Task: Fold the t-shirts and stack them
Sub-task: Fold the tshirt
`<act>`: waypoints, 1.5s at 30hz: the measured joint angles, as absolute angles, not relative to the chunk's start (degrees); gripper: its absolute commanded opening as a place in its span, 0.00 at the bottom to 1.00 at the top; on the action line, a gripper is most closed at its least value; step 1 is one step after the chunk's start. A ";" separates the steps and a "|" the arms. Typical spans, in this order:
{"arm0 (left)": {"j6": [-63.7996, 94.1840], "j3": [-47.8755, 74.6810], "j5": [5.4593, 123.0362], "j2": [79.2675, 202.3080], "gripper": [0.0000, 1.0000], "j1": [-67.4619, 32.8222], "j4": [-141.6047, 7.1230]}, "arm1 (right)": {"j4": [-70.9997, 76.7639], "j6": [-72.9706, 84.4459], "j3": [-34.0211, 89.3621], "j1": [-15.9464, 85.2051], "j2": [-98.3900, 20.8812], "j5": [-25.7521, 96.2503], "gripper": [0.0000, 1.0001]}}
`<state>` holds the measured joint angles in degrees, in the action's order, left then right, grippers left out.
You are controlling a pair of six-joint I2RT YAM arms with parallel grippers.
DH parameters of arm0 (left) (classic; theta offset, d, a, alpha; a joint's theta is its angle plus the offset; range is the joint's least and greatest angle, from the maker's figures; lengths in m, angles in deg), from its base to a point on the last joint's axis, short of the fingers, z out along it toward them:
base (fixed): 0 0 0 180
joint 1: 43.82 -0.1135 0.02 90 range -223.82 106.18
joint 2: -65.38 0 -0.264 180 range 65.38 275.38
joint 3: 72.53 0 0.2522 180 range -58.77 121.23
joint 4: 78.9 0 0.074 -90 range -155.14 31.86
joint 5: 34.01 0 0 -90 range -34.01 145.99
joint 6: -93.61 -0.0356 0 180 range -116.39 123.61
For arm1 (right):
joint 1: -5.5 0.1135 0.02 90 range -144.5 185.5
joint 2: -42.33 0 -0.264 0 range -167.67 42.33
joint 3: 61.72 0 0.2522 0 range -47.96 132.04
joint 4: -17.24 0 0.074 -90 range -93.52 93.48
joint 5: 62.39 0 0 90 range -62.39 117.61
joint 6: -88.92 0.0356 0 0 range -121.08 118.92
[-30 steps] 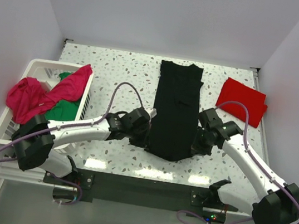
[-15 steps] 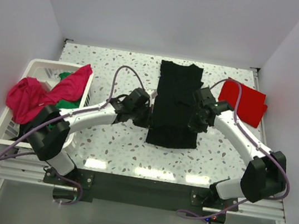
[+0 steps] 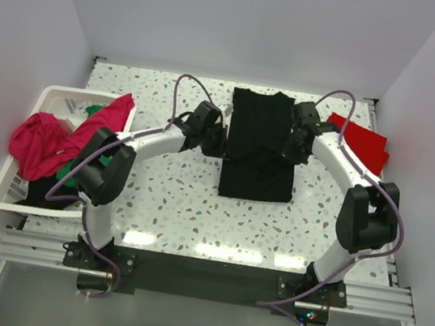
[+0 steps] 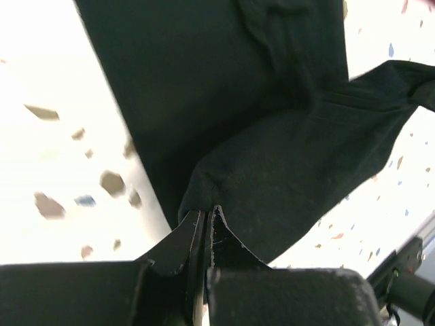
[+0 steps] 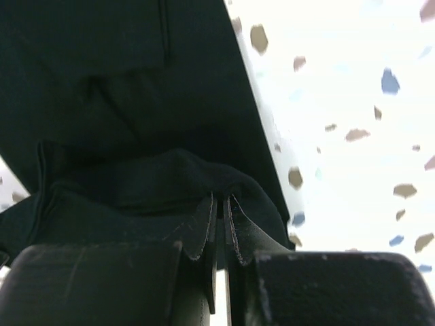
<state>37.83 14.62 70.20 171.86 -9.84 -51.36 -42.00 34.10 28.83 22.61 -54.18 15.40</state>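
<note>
From the overhead view I see the black t-shirt [image 3: 260, 141] in the upper centre of the frame, lying on the speckled table [image 3: 170, 205] as a narrow strip that runs toward the back wall; its near end is doubled up over the rest, so the lower part looks a little wider than the top.

The left gripper [image 3: 220, 145] sits at the shirt's left edge, about halfway along it; in the left wrist view its fingers [image 4: 194, 227] are pressed almost together, with a bunched corner of black cloth pinched at their tips. The right gripper [image 3: 291, 151] mirrors it at the right edge; in the right wrist view its fingers [image 5: 236, 224] are closed to a thin slit, and a raised fold of the same black cloth is caught there.

A folded red t-shirt [image 3: 361, 143] lies at the upper right, just beyond the right arm and partly hidden by it. At the left of the frame a magenta t-shirt [image 3: 45, 137] hangs over the rim of the white basket [image 3: 56, 91]; a green t-shirt [image 3: 77, 178] shows beneath it.
</note>
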 measured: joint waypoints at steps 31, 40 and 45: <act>37.24 28.34 73.11 185.28 0.79 -16.12 -54.66 | -40.86 27.61 49.97 16.86 -72.70 13.96 0.75; 37.13 17.02 70.99 174.79 0.79 -15.81 -55.53 | -39.24 25.36 45.75 15.76 -67.19 20.73 0.75; 38.64 8.87 72.08 169.69 0.72 -13.25 -58.63 | -38.15 24.51 35.17 15.33 -59.84 24.45 0.60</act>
